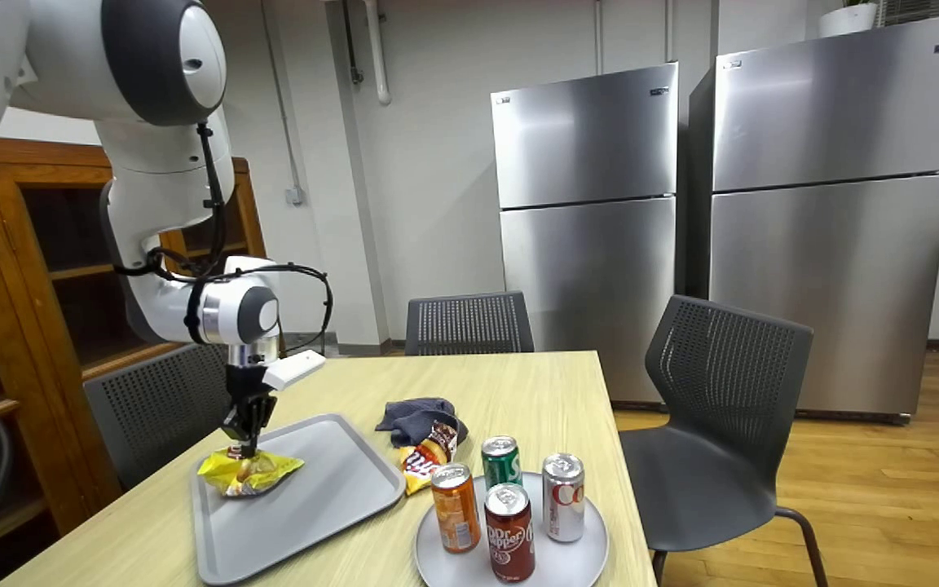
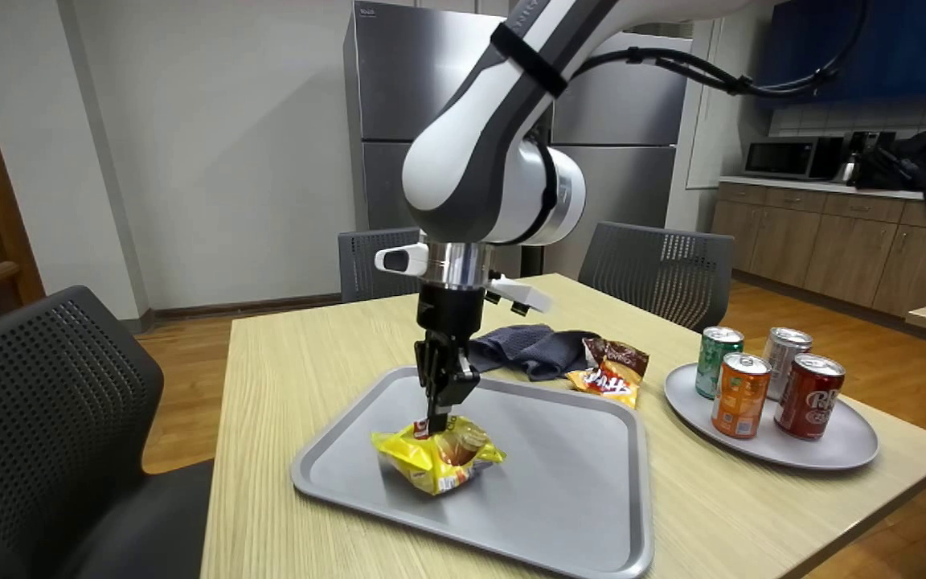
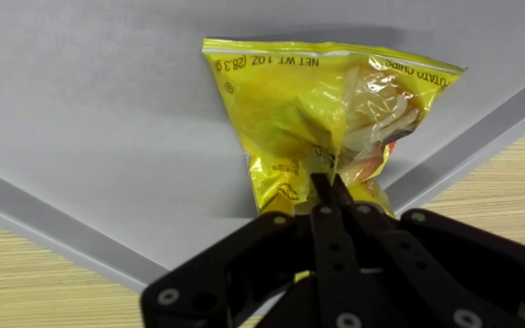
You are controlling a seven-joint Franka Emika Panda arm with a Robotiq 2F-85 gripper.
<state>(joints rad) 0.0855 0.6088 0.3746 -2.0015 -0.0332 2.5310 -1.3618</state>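
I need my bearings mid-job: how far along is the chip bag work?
Done: the jaws are down at the yellow chip bag and shut. In hand: a pinch grip, the bag creased where they meet it. Left, probably: lifting, since it appears to rest on the gray tray.

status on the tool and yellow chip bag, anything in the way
Tool shut on yellow chip bag. Bag resting on gray tray. No obstruction seen; orange snack bag, dark cloth beside tray.
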